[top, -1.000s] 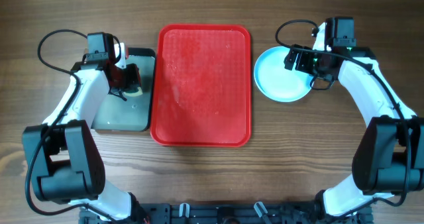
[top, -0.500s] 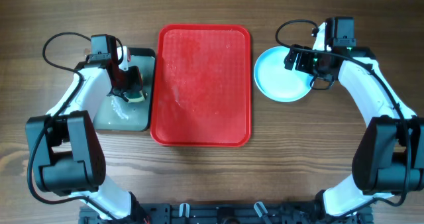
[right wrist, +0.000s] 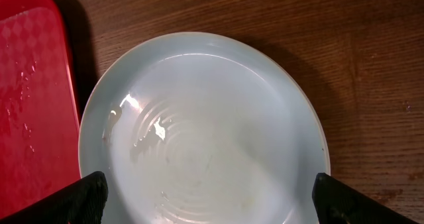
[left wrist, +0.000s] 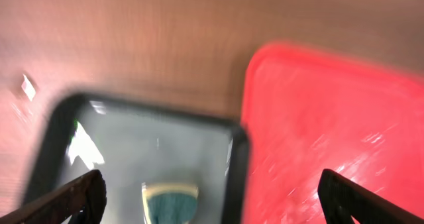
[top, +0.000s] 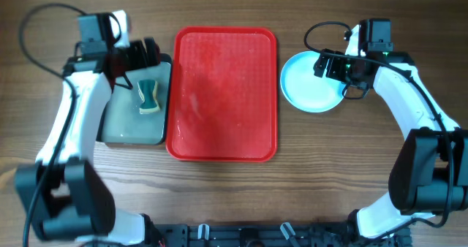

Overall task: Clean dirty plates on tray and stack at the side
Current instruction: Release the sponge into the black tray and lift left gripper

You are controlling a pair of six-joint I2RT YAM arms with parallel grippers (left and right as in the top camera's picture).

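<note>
The red tray (top: pixel 223 93) lies in the middle of the table with nothing on it but wet streaks, and its corner shows in the left wrist view (left wrist: pixel 331 131). A pale turquoise plate (top: pixel 311 85) rests on the wood just right of the tray, wet inside (right wrist: pixel 205 131). My right gripper (top: pixel 330 70) hovers over the plate, open (right wrist: pixel 212 204), its fingers wide on either side and holding nothing. My left gripper (top: pixel 145 55) stands open above the far end of the pan, holding nothing (left wrist: pixel 212 207).
A black-rimmed metal pan (top: pixel 121 126) sits left of the tray, its rim blurred in the left wrist view (left wrist: pixel 235 151). A yellow and teal sponge (top: pixel 148 96) lies loose in it (left wrist: pixel 171 204). The tray edge (right wrist: pixel 33 105) is close to the plate's left side.
My left gripper opened and let go of the sponge, then lifted toward the back of the pan. The sponge now lies in the pan. The right arm has not moved.
</note>
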